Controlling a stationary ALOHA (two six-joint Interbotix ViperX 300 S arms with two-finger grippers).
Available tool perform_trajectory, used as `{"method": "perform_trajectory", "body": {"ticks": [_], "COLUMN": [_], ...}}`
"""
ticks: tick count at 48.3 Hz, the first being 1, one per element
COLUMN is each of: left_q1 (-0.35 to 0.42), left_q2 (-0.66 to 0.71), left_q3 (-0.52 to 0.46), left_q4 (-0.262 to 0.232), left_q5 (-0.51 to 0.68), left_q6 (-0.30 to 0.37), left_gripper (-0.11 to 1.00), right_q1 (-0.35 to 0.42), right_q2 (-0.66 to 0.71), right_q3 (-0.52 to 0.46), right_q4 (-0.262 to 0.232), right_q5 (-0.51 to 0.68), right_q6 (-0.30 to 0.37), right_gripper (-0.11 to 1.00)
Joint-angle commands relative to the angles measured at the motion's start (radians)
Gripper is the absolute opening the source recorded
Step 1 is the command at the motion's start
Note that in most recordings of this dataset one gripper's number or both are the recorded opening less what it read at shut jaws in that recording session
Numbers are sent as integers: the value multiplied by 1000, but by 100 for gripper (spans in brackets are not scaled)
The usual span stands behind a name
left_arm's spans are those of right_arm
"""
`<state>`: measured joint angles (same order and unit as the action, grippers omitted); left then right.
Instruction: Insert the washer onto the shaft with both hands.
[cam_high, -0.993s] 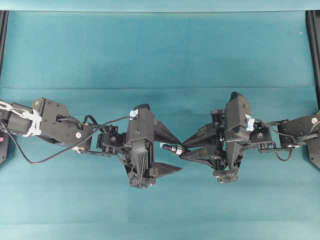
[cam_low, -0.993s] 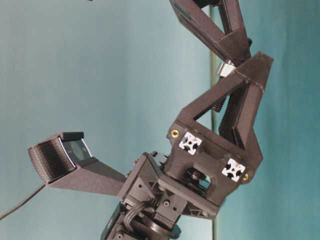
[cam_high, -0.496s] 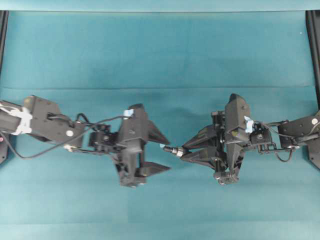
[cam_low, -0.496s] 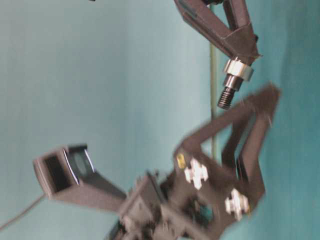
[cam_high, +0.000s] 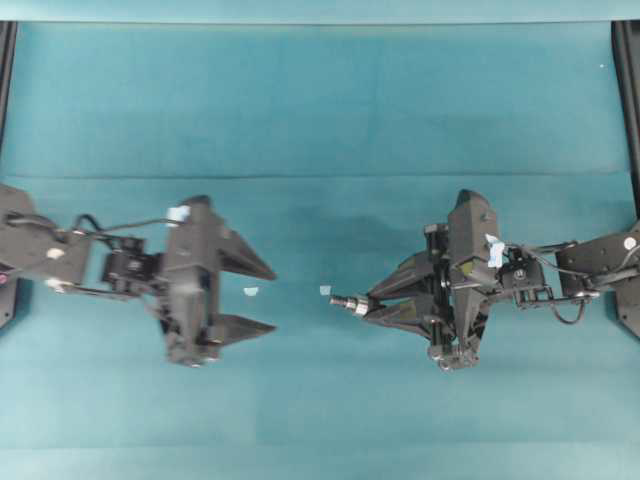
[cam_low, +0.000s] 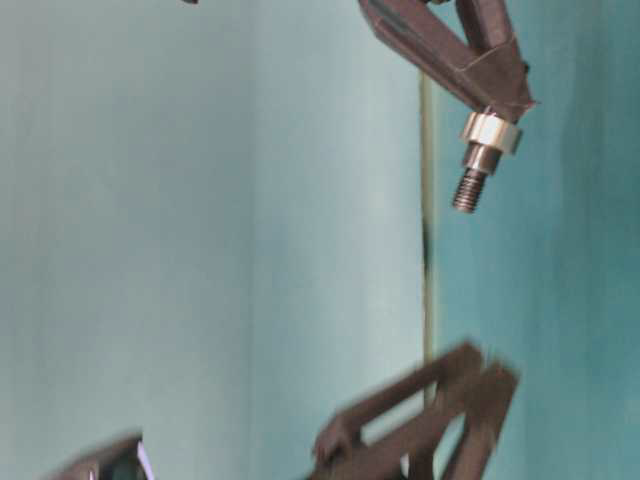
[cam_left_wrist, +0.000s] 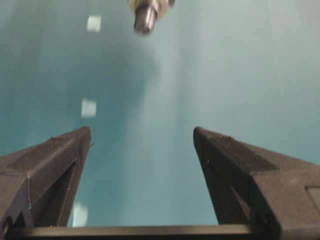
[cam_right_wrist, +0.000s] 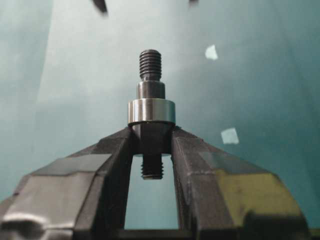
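Note:
The shaft (cam_right_wrist: 150, 70), a dark stepped rod with threaded ends, is gripped at its thick midsection by my right gripper (cam_right_wrist: 151, 135), which is shut on it. The washer (cam_right_wrist: 151, 111), a shiny grey ring, sits around the shaft just beyond the fingertips. In the overhead view the shaft (cam_high: 346, 301) points left from the right gripper (cam_high: 368, 302). My left gripper (cam_high: 272, 298) hangs well to the left, open and empty. Seen from the left wrist, the left gripper (cam_left_wrist: 141, 132) has wide jaws and the shaft's tip (cam_left_wrist: 144, 19) is far ahead. At table level the washer (cam_low: 490, 132) rings the shaft (cam_low: 470, 187).
Small pale tape squares (cam_high: 251, 292) (cam_high: 325, 290) lie on the teal cloth between the two grippers. Black frame rails (cam_high: 627, 100) run along the right and left edges. The teal cloth (cam_high: 320, 110) stretches behind both arms.
The left gripper has pulled back to the left, away from the shaft, staying open. The washer stays on the shaft in the right gripper, which has barely moved.

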<state>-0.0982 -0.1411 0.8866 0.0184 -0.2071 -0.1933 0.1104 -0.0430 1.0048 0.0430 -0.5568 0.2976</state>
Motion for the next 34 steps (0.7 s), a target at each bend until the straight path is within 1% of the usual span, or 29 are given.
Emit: {"method": "perform_trajectory", "body": {"ticks": [1, 11, 34], "left_q1": [-2, -2, -2], "left_q2": [-44, -75, -77], "left_q3": [12, 37, 38], "left_q4": [3, 3, 3], "left_q5": [-2, 25, 31], "left_q6": [2, 2, 6], "left_gripper": [90, 90, 89], "right_q1": [6, 8, 8], "right_q2": [-18, -18, -17], "right_q3": [-6, -6, -8], "right_q4": [-2, -3, -3], "right_q5": [-3, -3, -3], "right_q6": [-5, -5, -3], "right_gripper": [0, 0, 0]}}
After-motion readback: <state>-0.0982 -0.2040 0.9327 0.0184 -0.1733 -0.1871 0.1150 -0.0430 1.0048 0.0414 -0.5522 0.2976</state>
